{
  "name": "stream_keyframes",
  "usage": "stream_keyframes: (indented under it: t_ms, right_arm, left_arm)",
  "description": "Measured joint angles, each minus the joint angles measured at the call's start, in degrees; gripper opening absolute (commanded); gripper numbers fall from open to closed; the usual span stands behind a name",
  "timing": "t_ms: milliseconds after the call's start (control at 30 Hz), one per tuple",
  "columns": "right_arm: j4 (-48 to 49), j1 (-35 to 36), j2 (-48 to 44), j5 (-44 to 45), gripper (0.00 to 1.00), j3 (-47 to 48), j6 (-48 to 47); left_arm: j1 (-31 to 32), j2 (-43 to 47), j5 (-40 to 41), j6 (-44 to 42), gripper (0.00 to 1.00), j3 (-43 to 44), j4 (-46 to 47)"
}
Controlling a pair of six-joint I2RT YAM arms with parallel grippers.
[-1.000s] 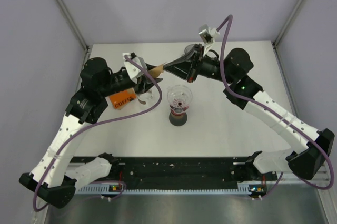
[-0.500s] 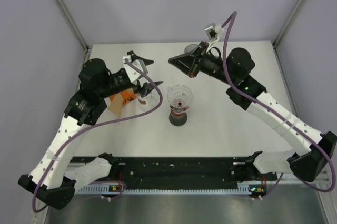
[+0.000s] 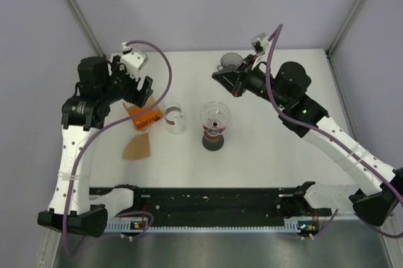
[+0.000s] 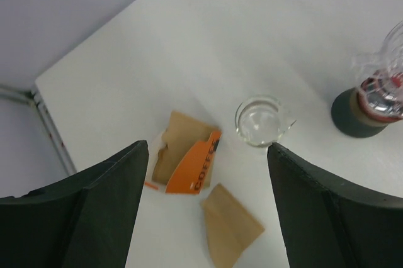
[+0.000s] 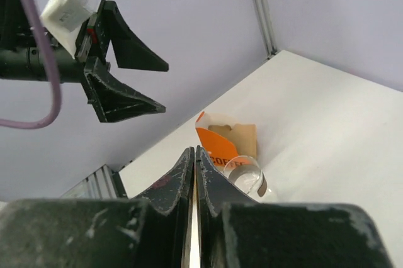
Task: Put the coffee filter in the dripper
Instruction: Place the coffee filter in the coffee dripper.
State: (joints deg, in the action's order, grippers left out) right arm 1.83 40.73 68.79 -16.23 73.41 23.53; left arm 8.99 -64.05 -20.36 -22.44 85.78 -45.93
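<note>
Recorded the dripper (image 3: 215,116), a clear glass cone, upright on a dark round base (image 3: 214,140) near the middle of the white table (image 3: 271,155). Located the coffee filter (image 3: 137,148), a single brown paper piece, lying flat on the table well to the left of the dripper and nearer the arm bases than the dripper; not in the dripper, and apart from both grippers. Noted an orange box (image 3: 143,116) lettered "COFFE" lying left of the dripper, just behind the loose filter, with more brown paper showing at its open end in the left wrist view. Noted a clear glass beaker (image 3: 175,117) with a small spout standing between the orange box and the dripper, close to the dripper but not touching it. Found the left gripper (image 3: 137,90) raised above the table, left of the dripper and over the orange box, fingers spread wide with nothing between them. Found the right gripper (image 3: 215,75) in the air behind the dripper, tips pointing left, fingers pressed together with nothing visible between them. Logged a grey cup (image 3: 230,61) on the table behind the dripper, near the far edge, just beside the right gripper in the top view.
</note>
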Motion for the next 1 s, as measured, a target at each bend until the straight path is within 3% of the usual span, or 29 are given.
stream_keyframes:
  t_ms: [167,300,433,700,1000]
  right_arm:
    - [-0.6,0.0,-3.1,0.4,0.11,-1.6,-3.8]
    - [-1.2,0.0,-5.5,0.4,0.15,-3.1,-6.7]
    - [-1.5,0.0,-7.3,0.3,0.18,-4.1,-9.2]
    - [-2.4,0.0,-9.8,0.3,0.23,-5.2,-11.7]
    - [-2.7,0.0,-10.4,0.4,0.24,-5.2,-11.9]
  left_arm:
    - [-10.3,-0.5,1.8,-4.1,0.79,-0.3,-12.2]
    - [-21.9,-3.3,1.8,-8.3,0.73,-7.6,-19.6]
    - [-29.1,-9.9,1.5,-11.2,0.74,-14.6,-21.2]
    - [-30.6,-12.8,-1.6,-17.4,0.78,-30.6,-10.2]
    - [-30.7,-21.6,-2.0,-21.0,0.77,-32.6,1.9]
